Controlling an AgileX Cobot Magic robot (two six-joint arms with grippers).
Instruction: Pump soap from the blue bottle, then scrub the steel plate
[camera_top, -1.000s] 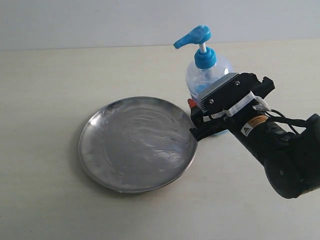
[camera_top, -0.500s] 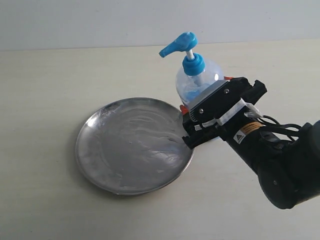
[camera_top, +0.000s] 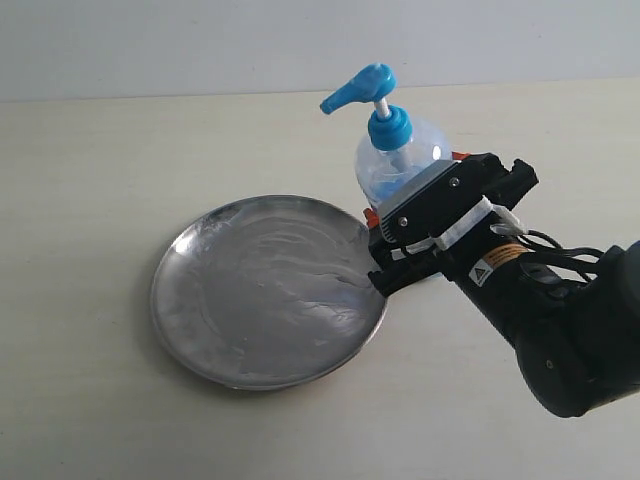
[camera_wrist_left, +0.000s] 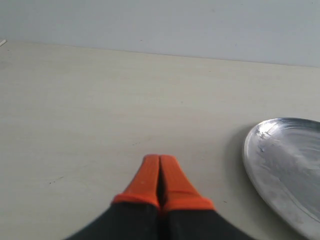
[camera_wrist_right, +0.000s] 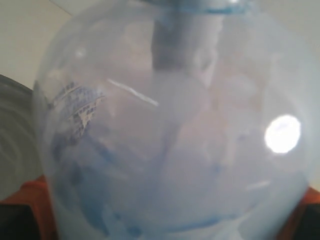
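Observation:
The blue bottle (camera_top: 398, 160) stands upright at the steel plate's (camera_top: 268, 290) far right rim, its blue pump head (camera_top: 357, 88) pointing left over the plate. My right gripper (camera_top: 415, 200) is shut on the bottle's clear body, an orange finger on each side. In the right wrist view the bottle (camera_wrist_right: 170, 130) fills the frame, with orange fingers (camera_wrist_right: 31, 200) at its edges and the plate (camera_wrist_right: 15, 130) beside it. The plate's surface shows pale streaky smears; I see no distinct blue blobs of soap. My left gripper (camera_wrist_left: 159, 164) is shut on nothing, well above the table, left of the plate (camera_wrist_left: 287, 170).
The cream table (camera_top: 90, 160) runs to a pale wall behind. My right arm (camera_top: 560, 330) comes in from the lower right. The left arm does not show in the exterior view.
My right gripper has carried the bottle leftward to the plate's rim, and the plate has slid slightly left. Over the last half second it has barely moved.

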